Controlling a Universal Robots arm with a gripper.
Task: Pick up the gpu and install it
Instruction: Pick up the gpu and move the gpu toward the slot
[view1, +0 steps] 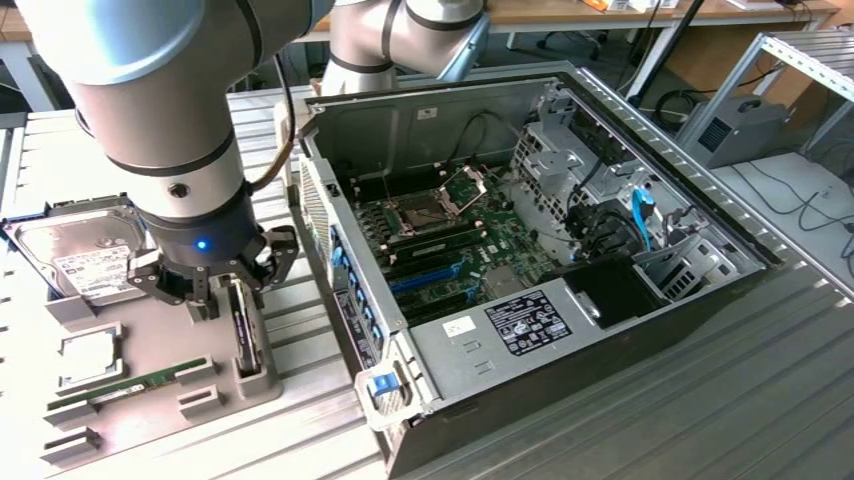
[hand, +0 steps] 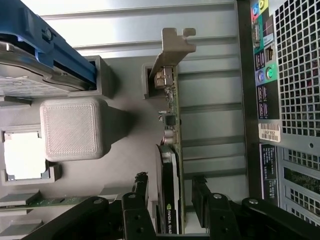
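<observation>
The gpu (view1: 243, 327) stands on edge in a slot of the grey fixture tray (view1: 174, 335), beside the open computer case (view1: 534, 250). In the wrist view the gpu (hand: 170, 150) is a thin green board with a black cooler, and its silver end bracket (hand: 172, 47) is at the far end. My gripper (view1: 230, 292) has come down over the card. It (hand: 170, 179) is open, with one black finger (hand: 141, 187) on each side of the card and a small gap at each face. The card is not lifted.
On the tray lie a silver hard drive (view1: 80, 255), a CPU (view1: 91, 358) and a narrow green memory stick (view1: 127, 385). A grey block (hand: 72, 127) stands close to the card. The case's rear panel (hand: 285, 75) is just beyond it. The motherboard's blue slots (view1: 434, 275) are exposed.
</observation>
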